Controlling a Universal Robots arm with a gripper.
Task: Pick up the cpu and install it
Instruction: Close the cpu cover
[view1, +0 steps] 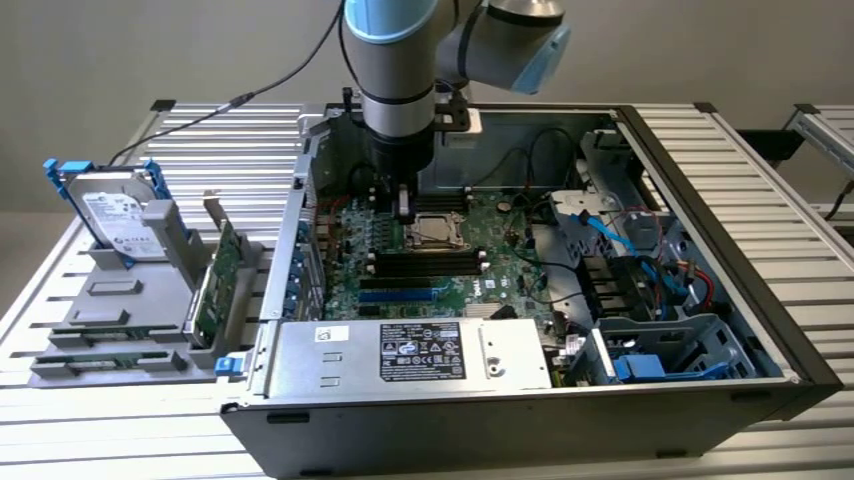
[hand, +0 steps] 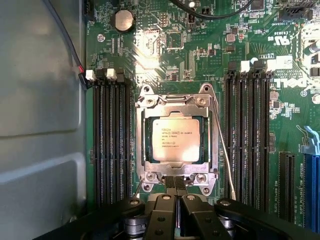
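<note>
cpu (hand: 176, 140) seated in socket (hand: 144, 150), closed claw (hand: 176, 183) just beside

Open PC case on slatted table (view1: 214, 130), parts rack at left.
Case (view1: 534, 430) mid-frame; green motherboard (view1: 494, 265) inside, labelled power supply (view1: 414, 352) at lower centre, blue cables (view1: 627, 240) right. Hard drive (view1: 118, 222) upright in grey rack (view1: 114, 300), green card (view1: 214, 280) beside it.

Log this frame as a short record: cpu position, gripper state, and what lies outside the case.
setting: open computer case on a slatted table
cpu: seated in the motherboard socket, inside the metal frame
gripper: shut, nothing between the tips, which are at the frame's edge beside the cpu
outside case: hard drive and green card in a grey holder, exterior view's left
</note>
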